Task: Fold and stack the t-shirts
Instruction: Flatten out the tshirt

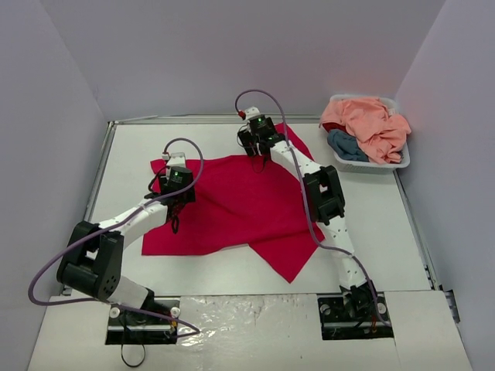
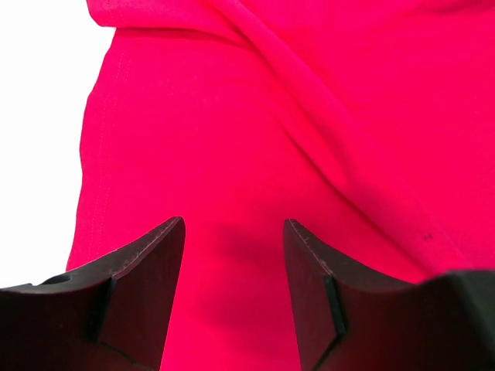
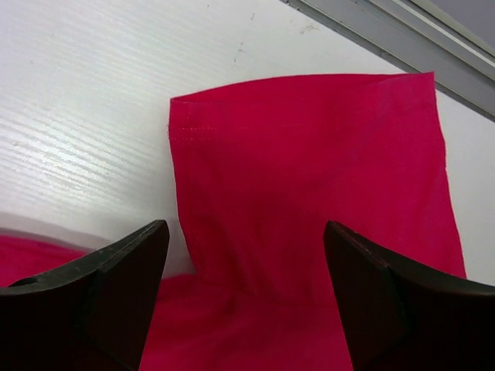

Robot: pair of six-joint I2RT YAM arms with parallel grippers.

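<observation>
A crimson-red t-shirt [image 1: 232,209] lies spread on the white table. My left gripper [image 1: 175,220] hangs open over its left part; the left wrist view shows red cloth [image 2: 255,154] between the open fingers [image 2: 151,270]. My right gripper [image 1: 260,158] is open over the shirt's far edge; the right wrist view shows a sleeve [image 3: 309,178] lying flat between the fingers [image 3: 128,270], nothing gripped. Peach-pink [image 1: 370,124] and teal-blue [image 1: 346,145] t-shirts lie bunched in the basket.
A white plastic basket [image 1: 405,158] stands at the far right of the table. Grey walls enclose the table on three sides. A metal rail [image 3: 387,31] runs along the far edge. The arm bases sit at the near edge.
</observation>
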